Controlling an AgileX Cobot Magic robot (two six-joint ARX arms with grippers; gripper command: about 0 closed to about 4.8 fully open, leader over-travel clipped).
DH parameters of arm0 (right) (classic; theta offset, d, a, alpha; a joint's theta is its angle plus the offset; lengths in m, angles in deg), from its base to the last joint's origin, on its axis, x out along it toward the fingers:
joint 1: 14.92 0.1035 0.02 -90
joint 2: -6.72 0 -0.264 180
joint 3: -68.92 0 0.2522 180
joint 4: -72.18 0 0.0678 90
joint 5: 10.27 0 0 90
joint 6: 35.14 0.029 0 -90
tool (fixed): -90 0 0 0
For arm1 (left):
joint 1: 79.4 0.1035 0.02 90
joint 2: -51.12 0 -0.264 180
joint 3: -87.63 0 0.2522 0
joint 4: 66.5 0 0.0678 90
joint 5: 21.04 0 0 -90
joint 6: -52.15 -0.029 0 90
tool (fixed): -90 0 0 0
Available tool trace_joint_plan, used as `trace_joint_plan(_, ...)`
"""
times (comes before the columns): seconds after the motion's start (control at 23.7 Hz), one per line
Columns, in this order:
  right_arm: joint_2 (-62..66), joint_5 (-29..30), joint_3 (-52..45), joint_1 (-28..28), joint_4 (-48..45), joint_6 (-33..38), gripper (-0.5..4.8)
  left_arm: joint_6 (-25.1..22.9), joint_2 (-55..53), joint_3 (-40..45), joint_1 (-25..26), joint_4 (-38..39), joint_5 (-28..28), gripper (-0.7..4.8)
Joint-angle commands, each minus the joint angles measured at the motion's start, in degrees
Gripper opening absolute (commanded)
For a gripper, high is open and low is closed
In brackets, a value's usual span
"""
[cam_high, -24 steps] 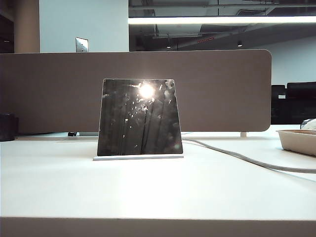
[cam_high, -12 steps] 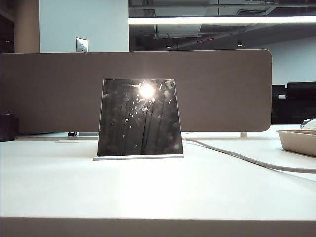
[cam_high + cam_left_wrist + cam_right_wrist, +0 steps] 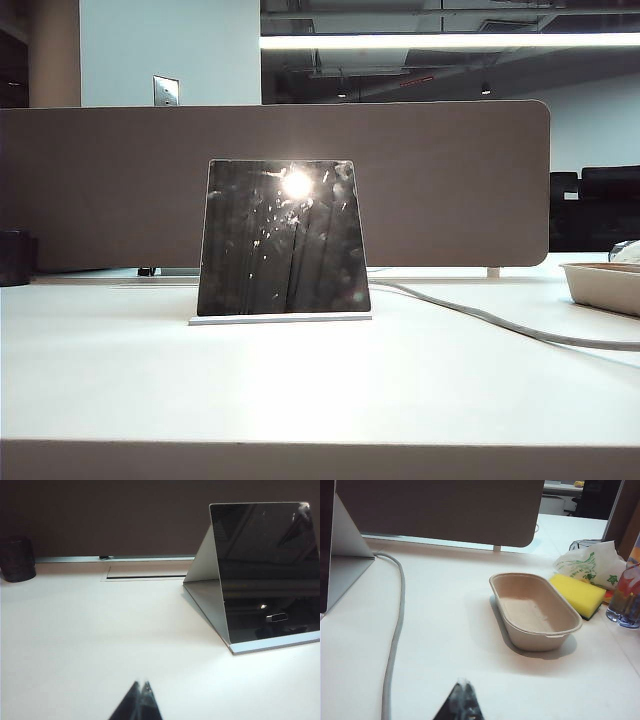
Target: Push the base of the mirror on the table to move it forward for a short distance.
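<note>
Mirror (image 3: 283, 238) stands centre frame on its base (image 3: 280, 319) on the worktop (image 3: 320, 390); left gripper (image 3: 140, 688) and right gripper (image 3: 463, 685) hover low, tips pressed together, well apart from it.

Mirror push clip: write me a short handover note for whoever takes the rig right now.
Left gripper: fingertips closed together, low over the white table, short of the mirror and touching nothing.
Right gripper: also closed, off to the side near the beige oval paper tray and grey cable.
The dark glossy trapezoid mirror stands upright mid-table on its thin flat white base.
Done: no contact yet.
Left: reach the base and push it forward a little.
</note>
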Motion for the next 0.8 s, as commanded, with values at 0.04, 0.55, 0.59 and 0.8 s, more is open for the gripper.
trace_joint_plan(0.04,0.0,-0.4,0.2,0.0,-0.5,1.4,-0.05,-0.2,0.0,-0.1,0.0,-0.7,-0.3,-0.01)
trace_joint_plan(0.55,0.0,-4.3,0.2,0.0,-0.6,4.1,-0.05,-0.2,0.0,-0.1,0.0,-0.7,-0.3,-0.01)
trace_joint_plan(0.59,0.0,-4.3,0.2,0.0,-0.6,4.0,-0.05,-0.2,0.0,-0.1,0.0,-0.7,-0.3,-0.01)
trace_joint_plan(0.8,0.0,-4.0,0.2,0.0,-0.6,4.1,-0.05,-0.2,0.0,-0.1,0.0,-0.7,-0.3,-0.01)
